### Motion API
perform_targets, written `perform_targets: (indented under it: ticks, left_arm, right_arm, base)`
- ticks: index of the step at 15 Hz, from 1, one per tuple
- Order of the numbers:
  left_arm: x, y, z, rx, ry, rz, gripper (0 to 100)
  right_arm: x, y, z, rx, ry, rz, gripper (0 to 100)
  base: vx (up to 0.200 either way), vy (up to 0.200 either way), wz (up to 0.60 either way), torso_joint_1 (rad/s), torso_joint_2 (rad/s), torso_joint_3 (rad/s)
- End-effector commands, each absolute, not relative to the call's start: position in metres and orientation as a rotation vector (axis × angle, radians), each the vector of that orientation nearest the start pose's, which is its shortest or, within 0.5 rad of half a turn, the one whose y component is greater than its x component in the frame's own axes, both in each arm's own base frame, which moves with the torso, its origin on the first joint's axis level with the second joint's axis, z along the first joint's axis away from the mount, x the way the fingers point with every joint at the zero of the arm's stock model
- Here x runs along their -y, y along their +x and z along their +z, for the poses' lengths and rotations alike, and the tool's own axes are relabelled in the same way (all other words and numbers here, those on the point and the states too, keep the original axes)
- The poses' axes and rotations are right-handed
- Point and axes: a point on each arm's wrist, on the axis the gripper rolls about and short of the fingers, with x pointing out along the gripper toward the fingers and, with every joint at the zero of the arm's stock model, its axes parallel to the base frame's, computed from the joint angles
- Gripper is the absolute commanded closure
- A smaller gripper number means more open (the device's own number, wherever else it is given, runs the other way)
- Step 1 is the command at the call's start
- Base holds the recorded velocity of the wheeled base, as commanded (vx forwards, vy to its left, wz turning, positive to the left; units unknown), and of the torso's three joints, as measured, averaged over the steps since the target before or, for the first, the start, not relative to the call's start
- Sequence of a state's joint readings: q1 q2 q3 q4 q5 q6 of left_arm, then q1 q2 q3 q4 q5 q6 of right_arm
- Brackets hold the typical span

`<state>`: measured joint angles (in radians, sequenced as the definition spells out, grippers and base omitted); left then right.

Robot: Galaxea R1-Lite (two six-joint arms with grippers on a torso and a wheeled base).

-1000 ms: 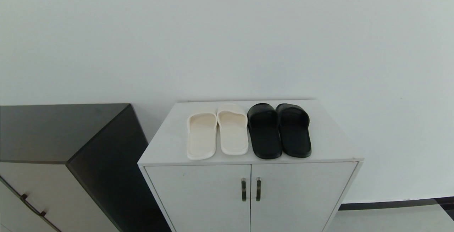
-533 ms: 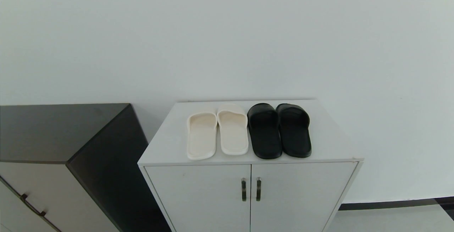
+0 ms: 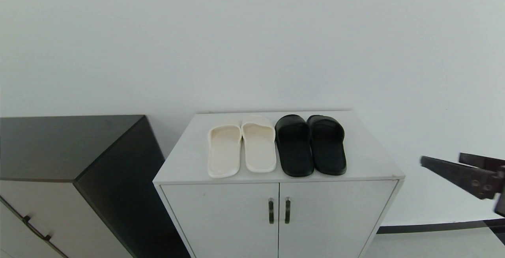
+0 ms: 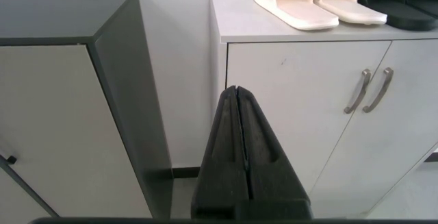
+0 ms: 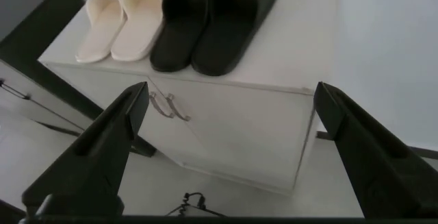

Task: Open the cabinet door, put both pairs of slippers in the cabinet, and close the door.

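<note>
1. White slippers (image 3: pixel 241 149) and black slippers (image 3: pixel 311 145) sit right next to each other on top of the cabinet (image 3: pixel 221 218), with the white pair on the left.
2. Both doors (image 3: pixel 335 218) are shut, and two handles (image 3: pixel 271 210) sit close together in the middle.
3. The right claw (image 3: pixel 440 158) is wide open and holds nothing, out past the cabinet's right side.
4. The left claw (image 4: pixel 236 94) is clenched tight on nothing, in front of the cabinet's left side, near a dark cabinet (image 3: pixel 59 147).

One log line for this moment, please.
doors: shut | white slippers, black slippers: on cabinet top | left claw: shut | right claw: open
</note>
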<state>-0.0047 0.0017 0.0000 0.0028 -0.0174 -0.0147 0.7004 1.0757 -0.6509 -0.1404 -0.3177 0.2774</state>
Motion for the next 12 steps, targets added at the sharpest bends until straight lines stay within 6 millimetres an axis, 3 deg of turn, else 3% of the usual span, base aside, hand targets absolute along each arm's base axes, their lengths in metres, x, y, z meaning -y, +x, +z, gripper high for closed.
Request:
perform_targets:
  ticks: [1,5,12]
  left_arm:
    - [0.000,-0.023,0.075,-0.005,-0.015,-0.021,100]
    - [0.000,-0.023,0.075,-0.005,-0.017,-0.023,100]
    - [0.000,-0.023,0.075,-0.005,-0.018,-0.021,100]
  right_arm:
    - [-0.145,0.148,0.224,-0.345,0.093,0.352,0]
    - [-0.186,0.171,0.211,-0.342,0.028,0.262,0]
    - [-0.242,0.235,0.184,-0.271,0.008,0.168,0]
  base:
    - [0.000,0.000,0.00,0.000,0.00,0.000]
    - [0.000,0.000,0.00,0.000,0.00,0.000]
    - [0.000,0.000,0.00,0.000,0.00,0.000]
